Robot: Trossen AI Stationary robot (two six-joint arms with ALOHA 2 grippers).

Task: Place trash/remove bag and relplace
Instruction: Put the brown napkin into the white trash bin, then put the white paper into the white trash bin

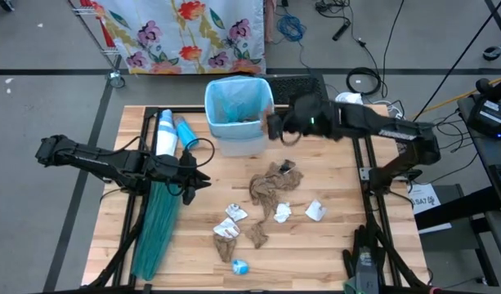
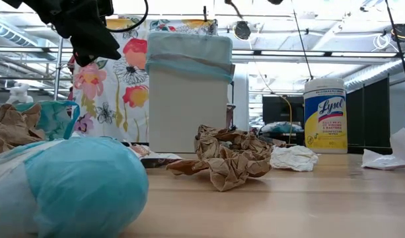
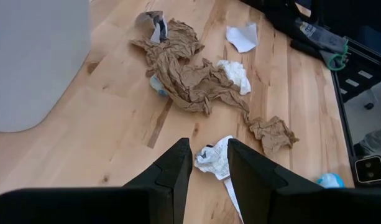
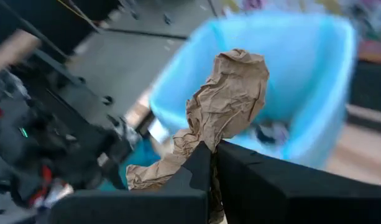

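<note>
Right wrist view: right pincer point(image 4: 212, 152) clamps a brown paper towel point(image 4: 224, 93) w/ bin point(image 4: 314, 74) ahead, so centre it over the opening before letting go; left pincer point(image 3: 209, 168) waits narrow.

Bright overhead light, blurred wrist view.

Looks like a lab or workshop. Wooden table point(image 1: 332, 245) on grey floor, loose cables point(image 1: 292, 27), ceiling ducts point(image 2: 30, 49), floral curtain point(image 1: 185, 33).
</note>
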